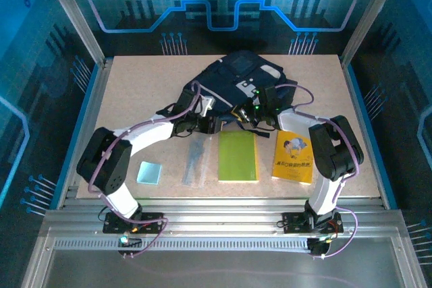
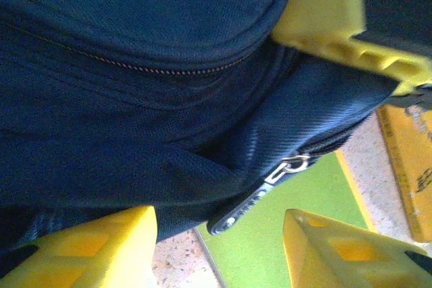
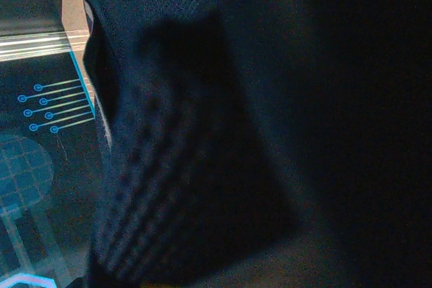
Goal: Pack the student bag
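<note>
The student bag point(image 1: 236, 75), dark navy with light patches, lies at the back middle of the table. My left gripper point(image 1: 214, 123) is at its near edge and stands open. In the left wrist view its yellow fingers point(image 2: 88, 247) are apart, and the bag's metal zipper pull point(image 2: 260, 197) hangs free between them. My right gripper point(image 1: 244, 112) is at the bag's near edge just to the right. One of its yellow fingers point(image 2: 337, 18) lies against the navy fabric point(image 2: 135, 65), shut on a fold of it. Dark bag cloth point(image 3: 236, 133) covers the right wrist view and hides the jaws.
On the table in front of the bag lie a green book point(image 1: 237, 156), a yellow book point(image 1: 293, 156), a clear pencil pouch point(image 1: 196, 161) and a small pale blue pad point(image 1: 149, 172). Metal frame posts point(image 1: 74, 18) stand at the table's sides.
</note>
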